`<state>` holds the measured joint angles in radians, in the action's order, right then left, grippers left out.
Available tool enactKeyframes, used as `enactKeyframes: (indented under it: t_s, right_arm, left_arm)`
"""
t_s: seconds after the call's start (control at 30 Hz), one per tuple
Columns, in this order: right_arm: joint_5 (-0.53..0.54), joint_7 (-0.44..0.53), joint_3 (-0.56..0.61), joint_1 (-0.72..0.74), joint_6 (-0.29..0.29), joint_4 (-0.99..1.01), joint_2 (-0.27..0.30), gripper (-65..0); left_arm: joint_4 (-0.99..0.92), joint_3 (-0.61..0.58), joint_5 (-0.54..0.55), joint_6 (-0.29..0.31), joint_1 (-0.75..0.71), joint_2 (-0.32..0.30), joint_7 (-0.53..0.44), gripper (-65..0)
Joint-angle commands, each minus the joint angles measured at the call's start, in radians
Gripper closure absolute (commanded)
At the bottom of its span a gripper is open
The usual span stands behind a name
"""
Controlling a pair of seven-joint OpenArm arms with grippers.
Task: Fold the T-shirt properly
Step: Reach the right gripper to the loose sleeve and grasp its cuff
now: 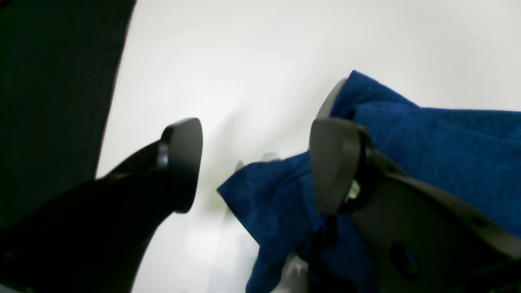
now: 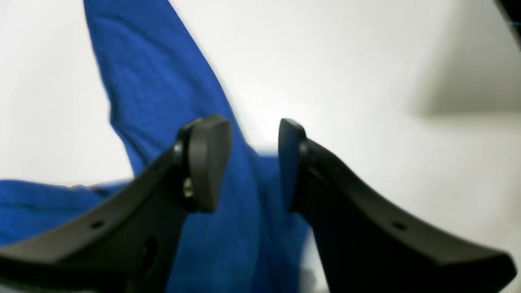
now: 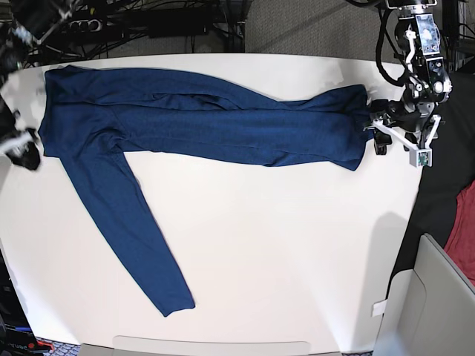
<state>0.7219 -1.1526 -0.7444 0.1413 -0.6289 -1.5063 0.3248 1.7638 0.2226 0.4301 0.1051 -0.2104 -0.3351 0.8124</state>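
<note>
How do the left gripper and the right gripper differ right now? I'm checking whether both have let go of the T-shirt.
The left gripper gapes wide, while the right gripper stands less far apart. Blue T-shirt cloth lies against only one finger of the left gripper; under the right gripper the cloth runs through the gap between both fingers. In the base view the left gripper is at the shirt's right end, the right gripper at its left end. Both are open, pinching nothing.

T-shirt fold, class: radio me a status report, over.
Left gripper open, right gripper open, both at the cloth's ends. T-shirt stretched across the table, one sleeve trailing toward the near edge, unfolded. Nothing in the way.
</note>
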Motion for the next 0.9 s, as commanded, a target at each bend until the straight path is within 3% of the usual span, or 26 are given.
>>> enactKeyframes:
  t_s: [0.0,0.23,0.37,0.7,0.87]
  right_arm:
    - [-0.012,0.027,0.023,0.057,-0.003,0.011,0.020,-23.7]
    - [-0.371,0.217,0.288,0.350,-0.001,0.238,-0.071,-23.7]
    - [-0.554,0.374,0.322,0.466,-0.001,0.393,-0.122,-23.8]
    - [-0.741,0.658,0.323,0.571,0.005,0.689,-0.131,-23.8]
    - [-0.822,0.730,0.322,0.573,0.005,0.758,-0.128,-23.8]
  left_arm:
    - [0.018,0.005,0.009,0.005,0.016,-0.012,-0.015,-40.2]
    - [0.025,0.004,0.009,0.006,0.016,-0.012,-0.020,-40.3]
    - [0.025,0.004,0.011,0.006,0.016,0.004,-0.020,-40.3]
    - [0.025,0.004,0.011,0.006,0.016,0.012,-0.014,-40.3]
    - [0.025,0.004,0.011,0.006,0.016,0.012,-0.014,-40.3]
